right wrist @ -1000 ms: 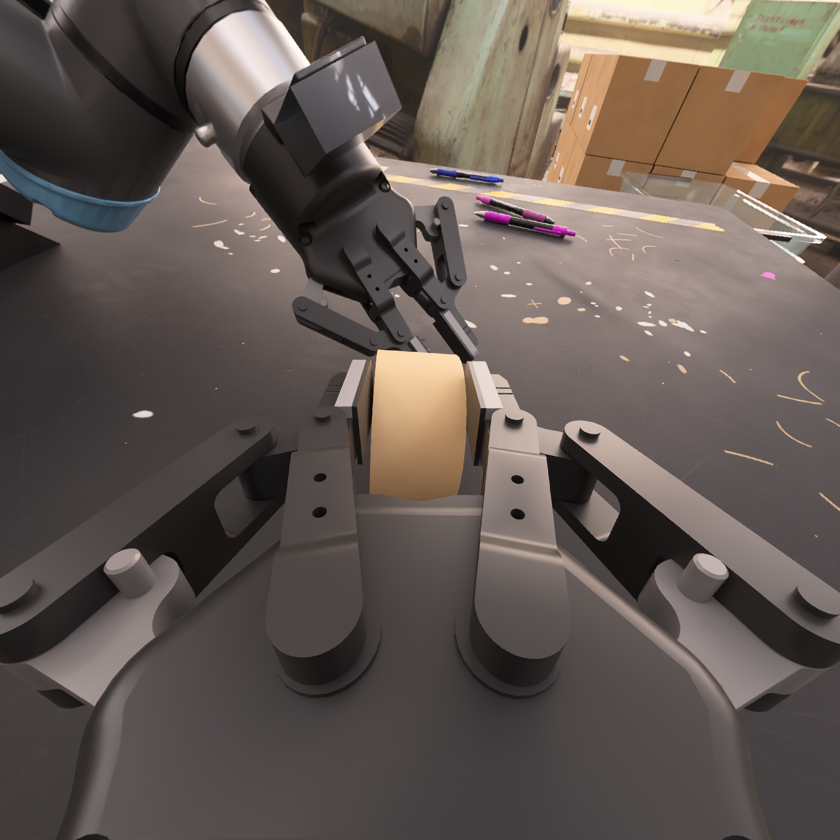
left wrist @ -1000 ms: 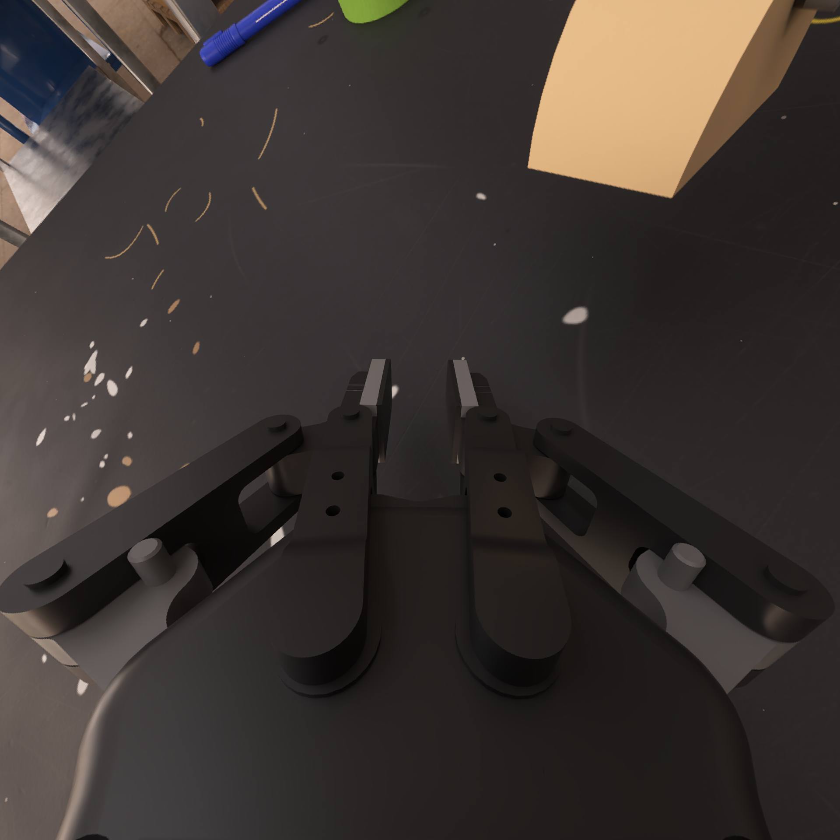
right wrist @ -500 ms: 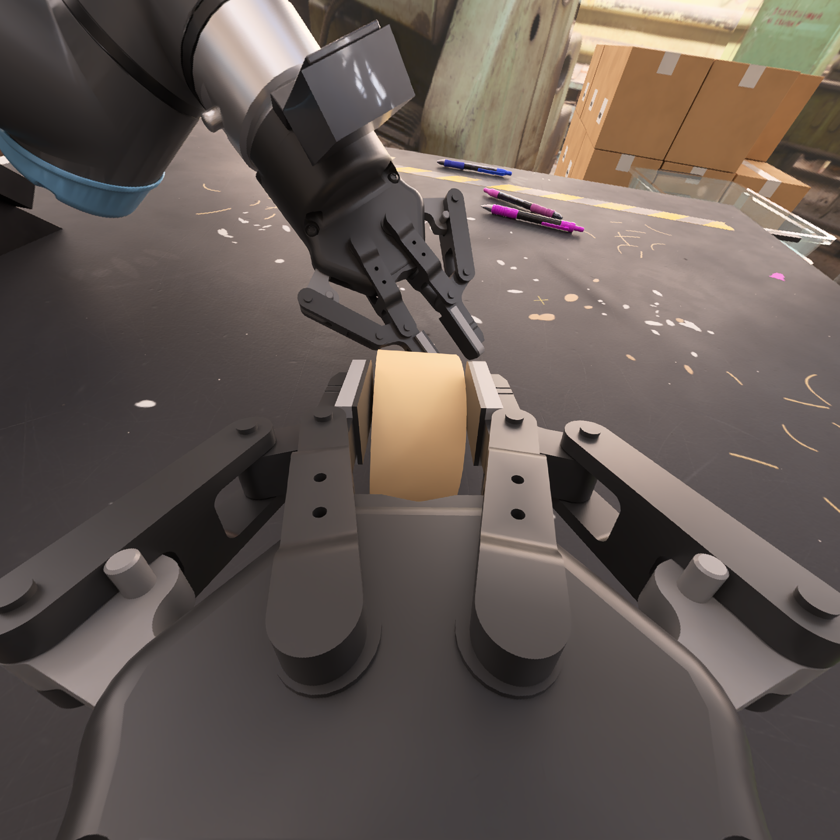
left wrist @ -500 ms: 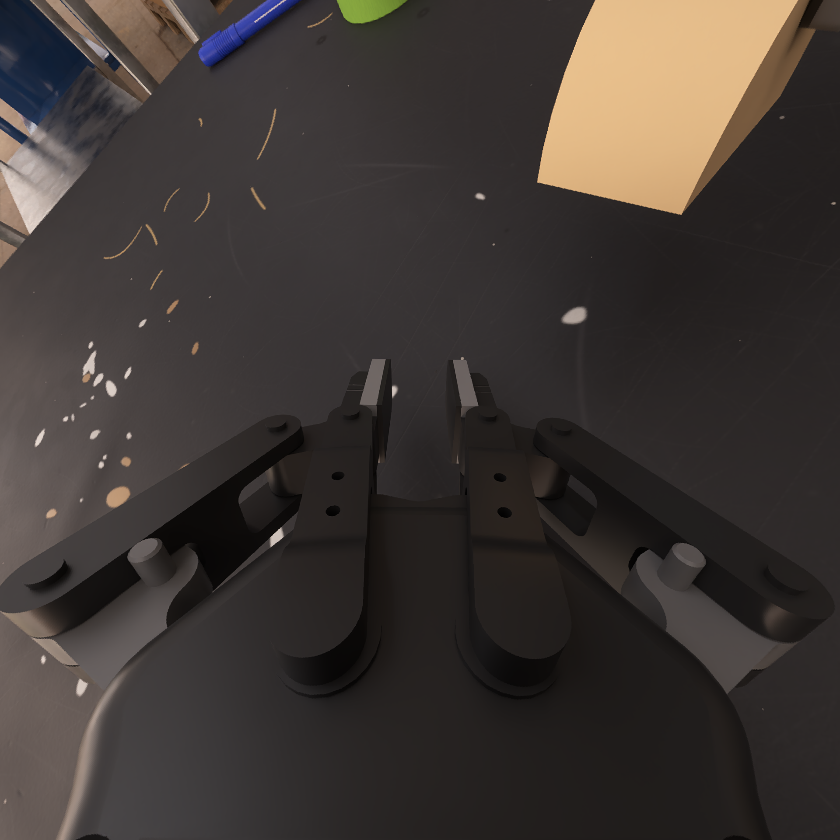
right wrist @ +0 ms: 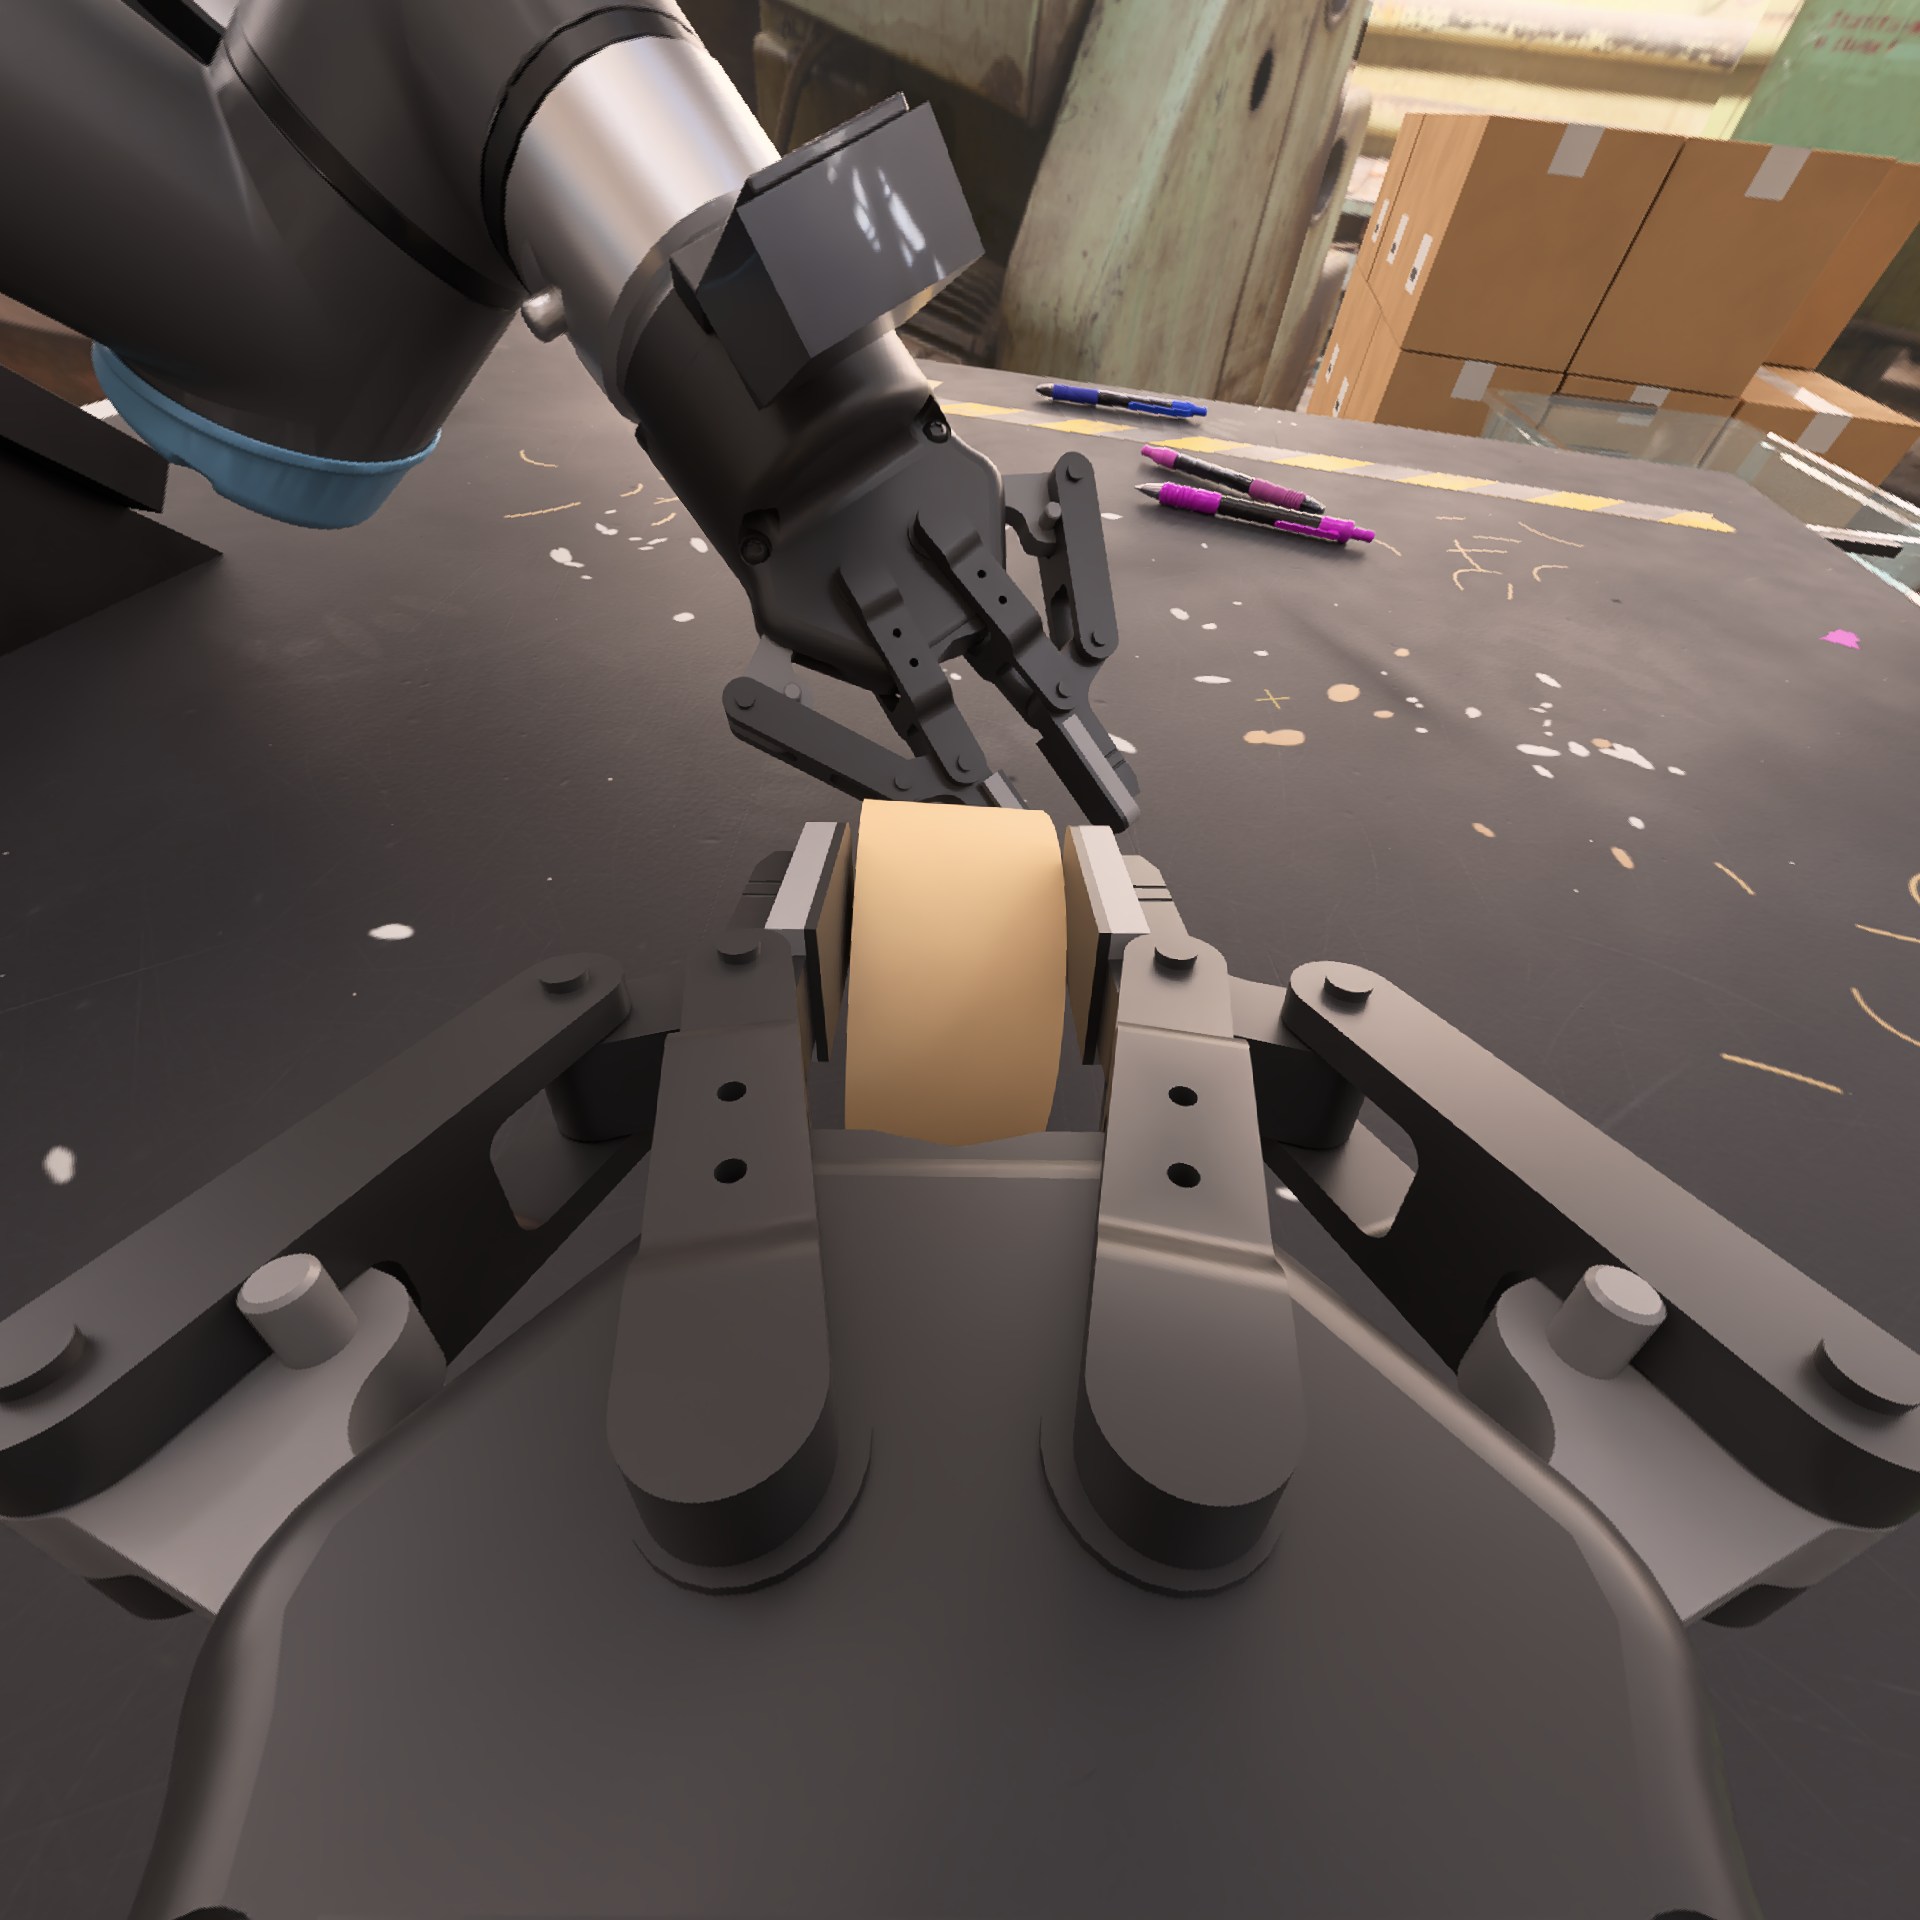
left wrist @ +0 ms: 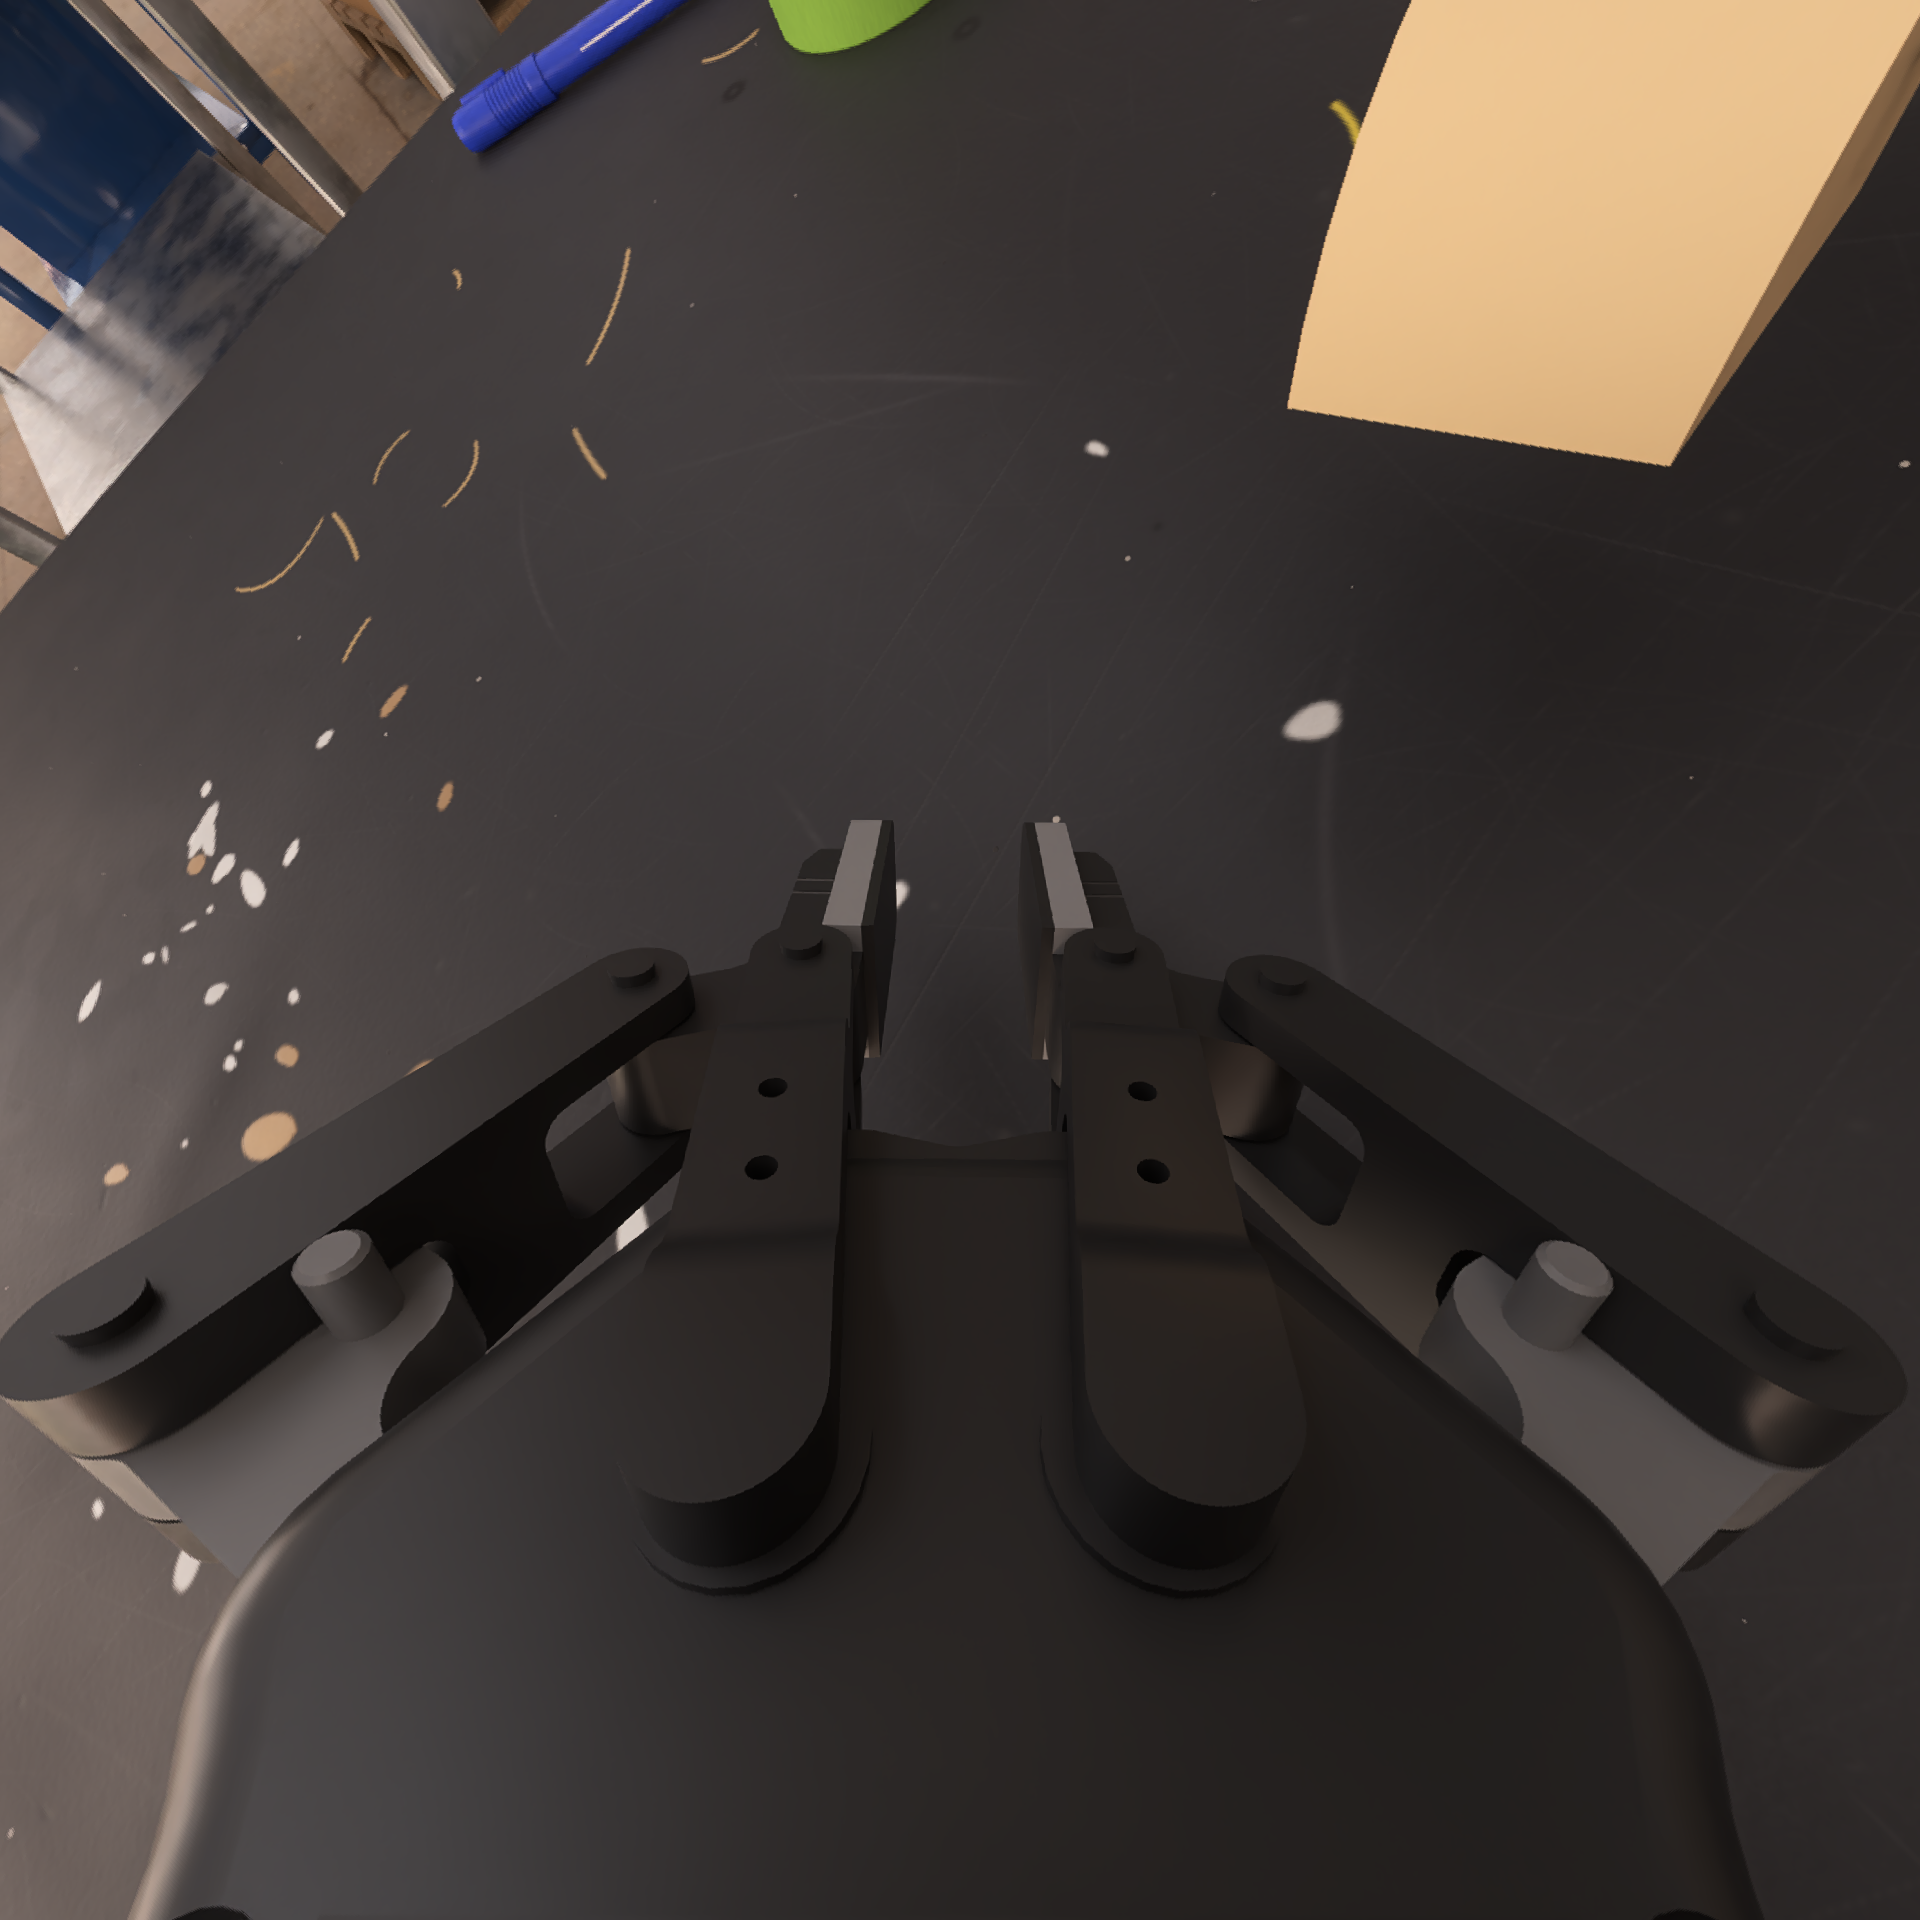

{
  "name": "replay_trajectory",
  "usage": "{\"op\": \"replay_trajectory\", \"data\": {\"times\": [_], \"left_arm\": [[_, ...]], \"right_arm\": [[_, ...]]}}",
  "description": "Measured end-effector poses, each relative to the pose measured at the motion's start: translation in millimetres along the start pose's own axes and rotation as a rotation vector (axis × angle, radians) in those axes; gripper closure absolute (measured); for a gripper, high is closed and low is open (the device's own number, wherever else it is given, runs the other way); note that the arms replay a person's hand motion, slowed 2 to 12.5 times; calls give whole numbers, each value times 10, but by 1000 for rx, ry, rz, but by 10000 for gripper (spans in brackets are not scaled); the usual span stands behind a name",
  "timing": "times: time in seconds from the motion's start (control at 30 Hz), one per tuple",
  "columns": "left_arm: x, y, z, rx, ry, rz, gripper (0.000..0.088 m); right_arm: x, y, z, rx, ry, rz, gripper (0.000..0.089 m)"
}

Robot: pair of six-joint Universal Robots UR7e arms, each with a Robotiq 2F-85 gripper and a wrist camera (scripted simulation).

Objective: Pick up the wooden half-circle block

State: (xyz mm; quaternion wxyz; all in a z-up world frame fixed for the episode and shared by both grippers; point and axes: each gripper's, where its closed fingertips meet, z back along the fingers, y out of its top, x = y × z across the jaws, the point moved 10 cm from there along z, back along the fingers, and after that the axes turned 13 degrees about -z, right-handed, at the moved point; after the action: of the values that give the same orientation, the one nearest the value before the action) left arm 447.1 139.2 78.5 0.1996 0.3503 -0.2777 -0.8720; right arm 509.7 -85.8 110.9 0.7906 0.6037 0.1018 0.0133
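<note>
The wooden half-circle block (right wrist: 956, 987) is a pale tan piece with a curved face. My right gripper (right wrist: 956, 883) is shut on it, with the pads on its two flat sides, and holds it above the dark table (right wrist: 312, 779). In the left wrist view the block (left wrist: 1579, 229) hangs at the top right, clear of the table. My left gripper (left wrist: 956, 873) is empty, its jaws a narrow gap apart, low over the table. In the right wrist view the left gripper (right wrist: 1049, 790) sits just behind the block.
The left arm (right wrist: 416, 208) reaches in from the upper left. A blue marker (left wrist: 561, 68) and a green object (left wrist: 842, 21) lie at the far table edge. A blue pen (right wrist: 1122, 400) and two magenta pens (right wrist: 1247, 504) lie farther back. Cardboard boxes (right wrist: 1621, 281) stand beyond the table.
My right gripper has risen with the block: in the left wrist view the block has moved to the right and looks larger. The left gripper has stayed in place.
</note>
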Motion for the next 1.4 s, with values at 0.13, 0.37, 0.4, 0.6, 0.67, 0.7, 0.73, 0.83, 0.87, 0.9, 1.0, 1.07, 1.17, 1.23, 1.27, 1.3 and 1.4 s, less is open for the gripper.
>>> {"op": "replay_trajectory", "data": {"times": [0.13,0.37,0.4,0.6,0.67,0.7,0.73,0.83,0.87,0.9,1.0,1.07,1.17,1.23,1.27,1.3,1.4], "left_arm": [[0,0,0,0,1,0,665],[2,0,0,0,1,-2,666],[2,0,0,1,1,-2,666],[3,-1,1,1,2,-3,666],[3,-1,0,1,2,-3,666],[3,0,0,1,2,-3,666],[3,0,0,1,2,-3,666],[4,0,0,1,2,-3,666],[4,0,0,1,2,-4,666],[5,0,0,1,2,-4,666],[5,0,0,1,2,-4,666],[5,0,0,1,2,-5,667],[6,0,0,1,2,-5,668],[6,0,0,1,2,-5,668],[6,0,0,1,2,-5,668],[6,0,0,1,2,-5,668],[7,0,0,1,2,-5,668]], "right_arm": [[-8,-6,-6,-4,6,-3,533],[-20,-19,-16,-13,26,-7,533],[-21,-21,-18,-14,28,-7,533],[-28,-32,-27,-23,37,-1,533],[-30,-36,-29,-26,39,2,533],[-31,-38,-30,-27,40,4,533],[-32,-40,-30,-28,41,6,533],[-34,-45,-30,-30,45,12,533],[-36,-47,-30,-31,47,15,533],[-37,-49,-29,-32,49,18,533],[-41,-55,-25,-34,54,30,533],[-43,-56,-23,-34,57,37,533],[-46,-56,-18,-34,61,42,533],[-48,-56,-15,-35,62,44,533],[-48,-56,-14,-35,62,44,533],[-49,-56,-13,-36,61,45,533],[-52,-54,-11,-38,59,47,533]]}}
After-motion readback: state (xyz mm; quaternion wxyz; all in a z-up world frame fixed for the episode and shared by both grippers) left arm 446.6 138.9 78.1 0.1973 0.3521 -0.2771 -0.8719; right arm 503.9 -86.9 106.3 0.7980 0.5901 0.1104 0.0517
